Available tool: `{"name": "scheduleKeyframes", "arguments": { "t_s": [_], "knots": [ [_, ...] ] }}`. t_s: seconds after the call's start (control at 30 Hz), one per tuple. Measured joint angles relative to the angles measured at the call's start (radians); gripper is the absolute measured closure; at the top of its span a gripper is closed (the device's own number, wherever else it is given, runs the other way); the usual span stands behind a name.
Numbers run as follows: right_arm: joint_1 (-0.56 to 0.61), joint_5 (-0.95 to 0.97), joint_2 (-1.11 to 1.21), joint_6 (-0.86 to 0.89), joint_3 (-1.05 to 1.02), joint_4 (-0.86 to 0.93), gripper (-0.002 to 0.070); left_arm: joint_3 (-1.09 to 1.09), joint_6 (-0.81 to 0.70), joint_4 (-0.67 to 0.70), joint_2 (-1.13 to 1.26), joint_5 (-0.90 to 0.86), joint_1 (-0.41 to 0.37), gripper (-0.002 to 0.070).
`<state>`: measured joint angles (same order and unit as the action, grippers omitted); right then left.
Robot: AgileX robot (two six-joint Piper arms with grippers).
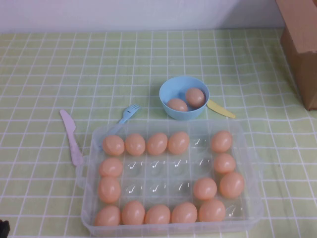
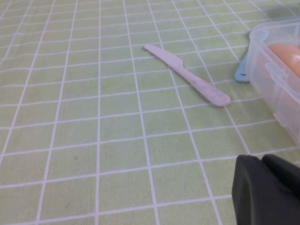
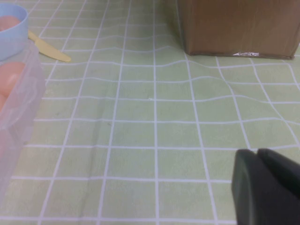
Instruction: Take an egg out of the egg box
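The clear egg box [image 1: 171, 171] stands at the near middle of the table, with several peach-orange eggs [image 1: 157, 143] in its outer cups and its middle cups bare. Its corner, with one egg [image 2: 287, 54] inside, shows in the left wrist view [image 2: 274, 93] and its edge in the right wrist view [image 3: 21, 112]. My left gripper [image 2: 261, 159] is shut and empty, low over the cloth to the left of the box; only a dark tip [image 1: 3, 228] shows in the high view. My right gripper [image 3: 257, 152] is shut and empty, low to the right of the box, out of the high view.
A light-blue bowl [image 1: 171, 88] with two eggs stands behind the box. A pink knife [image 1: 71, 136] and a blue fork [image 1: 127, 115] lie at its left, a yellow knife [image 1: 221, 109] at the bowl's right. A cardboard box [image 1: 302, 44] stands far right.
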<state>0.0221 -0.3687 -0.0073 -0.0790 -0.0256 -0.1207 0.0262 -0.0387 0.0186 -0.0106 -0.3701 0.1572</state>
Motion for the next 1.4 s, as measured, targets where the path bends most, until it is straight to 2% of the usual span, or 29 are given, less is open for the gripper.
{"name": "scheduleKeyframes", "arguments": {
  "t_s": [1.17, 1.27, 1.4],
  "knots": [
    [0.0, 0.0, 0.0, 0.0, 0.0, 0.0, 0.0694, 0.0, 0.0, 0.0, 0.0, 0.0, 0.0, 0.068],
    [0.0, 0.0, 0.0, 0.0, 0.0, 0.0, 0.0694, 0.0, 0.002, 0.043, 0.0, 0.004, 0.0, 0.068],
    [0.0, 0.0, 0.0, 0.0, 0.0, 0.0, 0.0694, 0.0, 0.002, 0.199, 0.0, 0.076, 0.0, 0.068]
  ]
}}
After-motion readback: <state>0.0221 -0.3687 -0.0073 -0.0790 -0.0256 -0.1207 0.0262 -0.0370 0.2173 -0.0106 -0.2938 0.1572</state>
